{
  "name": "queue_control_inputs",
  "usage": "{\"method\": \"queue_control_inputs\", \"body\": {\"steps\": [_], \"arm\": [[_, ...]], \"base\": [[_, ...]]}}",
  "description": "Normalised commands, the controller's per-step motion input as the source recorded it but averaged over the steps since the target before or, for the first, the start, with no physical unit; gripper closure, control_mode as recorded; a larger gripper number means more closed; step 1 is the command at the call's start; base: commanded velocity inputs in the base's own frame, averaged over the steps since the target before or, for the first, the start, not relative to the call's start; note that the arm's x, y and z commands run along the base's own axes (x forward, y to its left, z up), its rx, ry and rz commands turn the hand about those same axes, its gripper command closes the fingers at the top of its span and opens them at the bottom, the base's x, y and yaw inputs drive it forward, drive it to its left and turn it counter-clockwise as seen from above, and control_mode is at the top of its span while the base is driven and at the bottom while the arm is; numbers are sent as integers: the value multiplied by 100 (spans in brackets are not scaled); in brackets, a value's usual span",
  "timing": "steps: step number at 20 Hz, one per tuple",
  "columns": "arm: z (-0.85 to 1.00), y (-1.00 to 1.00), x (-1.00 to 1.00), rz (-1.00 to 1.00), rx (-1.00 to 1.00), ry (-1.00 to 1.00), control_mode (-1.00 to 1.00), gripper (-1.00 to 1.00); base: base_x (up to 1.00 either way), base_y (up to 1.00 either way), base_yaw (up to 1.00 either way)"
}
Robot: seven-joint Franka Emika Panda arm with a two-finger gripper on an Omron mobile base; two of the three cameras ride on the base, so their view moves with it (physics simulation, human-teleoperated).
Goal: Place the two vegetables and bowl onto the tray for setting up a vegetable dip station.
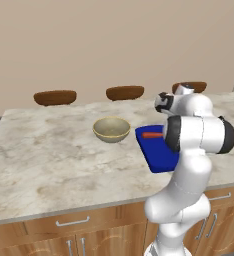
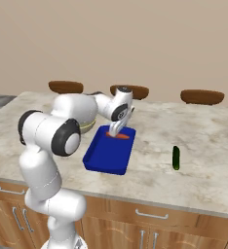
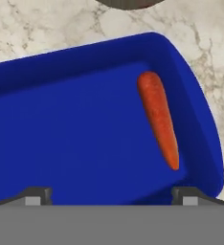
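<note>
Three dark brown flat ovals (image 1: 55, 97) stand along the far edge of the marble bench (image 1: 44, 155), well apart from the work. At the left, the bowl (image 1: 111, 129) sits upright on the bench, just beside the left edge of the tray (image 2: 109, 151); in the right base view the white arm hides most of it. The tray lies near the middle of the bench, its low rim all round. The carrot (image 3: 159, 117) lies flat inside the tray at its far end, close to the far rim. The fingers (image 3: 112, 194) stand wide apart above the tray with nothing between them; in the hand view the carrot lies ahead of the right tip (image 3: 189, 196), free of both tips. To the right, the dark green vegetable (image 2: 176, 157) lies on the bare bench, well apart from the tray, nothing between them.
</note>
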Motion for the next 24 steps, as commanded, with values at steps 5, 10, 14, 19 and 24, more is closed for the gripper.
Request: {"method": "queue_control_inputs", "body": {"steps": [5,10,14,19,24], "arm": [[22,-16,-12,-30,0,3,-100,-100],[12,-20,0,-34,0,5,-100,-100],[6,-26,0,-36,0,6,-100,-100],[0,-44,0,-34,0,4,-100,-100],[2,-49,0,-28,0,2,-100,-100]], "base": [[0,0,0],[0,0,0],[0,0,0],[0,0,0],[0,0,0]]}}
